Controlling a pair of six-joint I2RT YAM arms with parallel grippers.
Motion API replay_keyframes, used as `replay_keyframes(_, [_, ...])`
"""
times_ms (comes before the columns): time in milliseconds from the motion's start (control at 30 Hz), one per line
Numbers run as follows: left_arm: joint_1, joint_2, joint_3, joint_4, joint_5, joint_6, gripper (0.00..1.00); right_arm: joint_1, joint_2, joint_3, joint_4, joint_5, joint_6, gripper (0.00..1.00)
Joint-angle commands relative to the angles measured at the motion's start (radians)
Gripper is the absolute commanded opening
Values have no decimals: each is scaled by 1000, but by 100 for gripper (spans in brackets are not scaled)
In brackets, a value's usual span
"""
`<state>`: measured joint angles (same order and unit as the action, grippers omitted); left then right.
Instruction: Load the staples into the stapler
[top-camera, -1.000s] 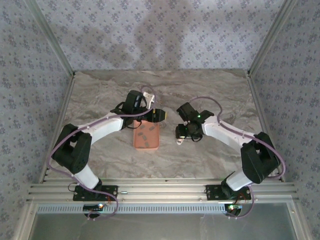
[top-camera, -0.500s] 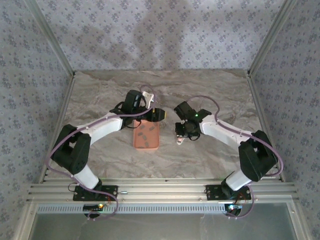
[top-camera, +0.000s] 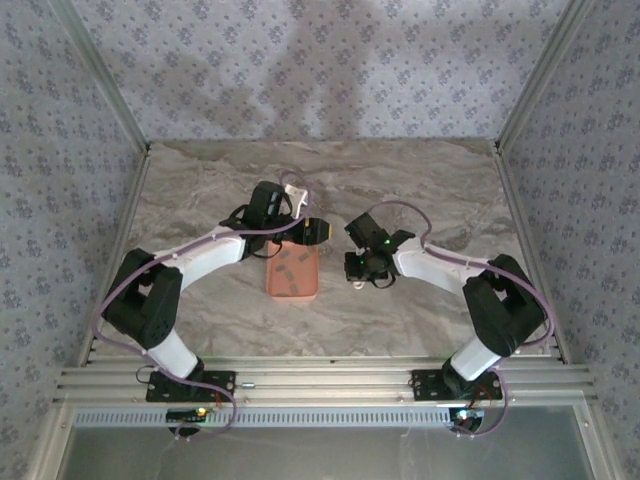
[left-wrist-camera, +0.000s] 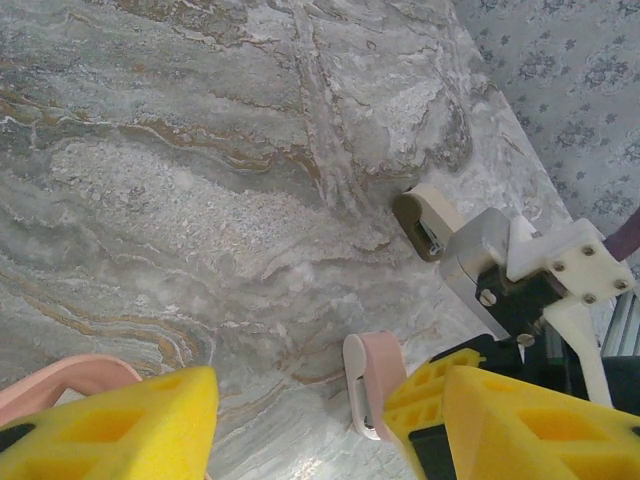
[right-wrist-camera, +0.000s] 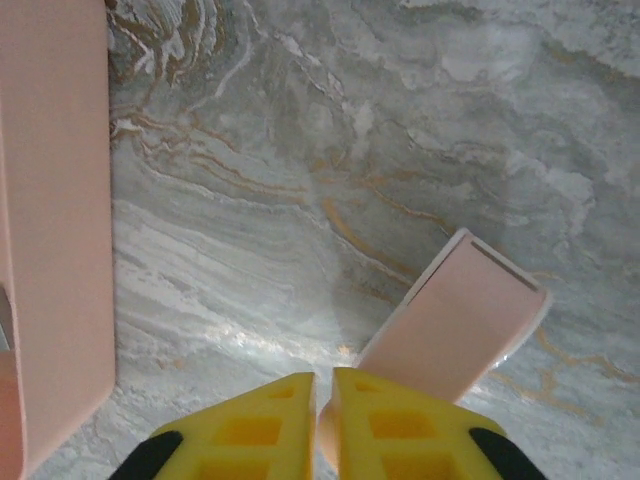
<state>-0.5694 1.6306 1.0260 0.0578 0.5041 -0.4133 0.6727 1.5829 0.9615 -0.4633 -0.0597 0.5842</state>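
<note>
The marbled worktop (top-camera: 430, 190) carries the whole job, and the working area lies at its middle, between the two arms. The salmon-pink tray (top-camera: 293, 295) lies flat there, just beside the left claw (top-camera: 317, 230). The left claw's yellow fingers (left-wrist-camera: 120, 420) stand released and well apart, with nothing between them. The right claw (right-wrist-camera: 323, 385) hangs just right of the tray. Its fingers are clenched to a thin slit, with the near end of the pink stapler (right-wrist-camera: 455, 320) at the tips. Pink shows in the slit, but whether the stapler is truly pinched cannot be told. A tan stapler (left-wrist-camera: 425, 222) lies farther off on the worktop. The staples (top-camera: 290, 270), small grey strips, lie loose inside the tray, apart from both staplers.

The step in hand appears to be securing the pink stapler so that it can be opened.

- The hold should be confirmed before any lift. A grip on one end of a slanted body is likely to let it pivot.
- The stapler should be kept low over the worktop and clear of the tray.
- The left claw is free and close, so it is the better choice to brace the body or fetch a strip.
- The strips are thin and flat. A pick from the tray floor probably calls for a steep, narrow approach to a single strip.
</note>
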Motion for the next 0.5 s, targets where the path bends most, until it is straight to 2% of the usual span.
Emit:
replay_keyframes(0, [3, -7, -3, 29, 7, -10, 62, -3, -49, 18, -123, 27, -8, 19])
replay_keyframes(167, [5, -15, -4, 16, 11, -2, 61, -6, -137, 69, -191, 62, -11, 27])
replay_keyframes(367, [4, -10, -17, 19, 7, 2, 61, -20, -179, 25, -196, 33, 20, 48])
replay_keyframes(467, [4, -4, -22, 19, 5, 8, 61, -18, -175, -9, -169, -5, 25, 49])
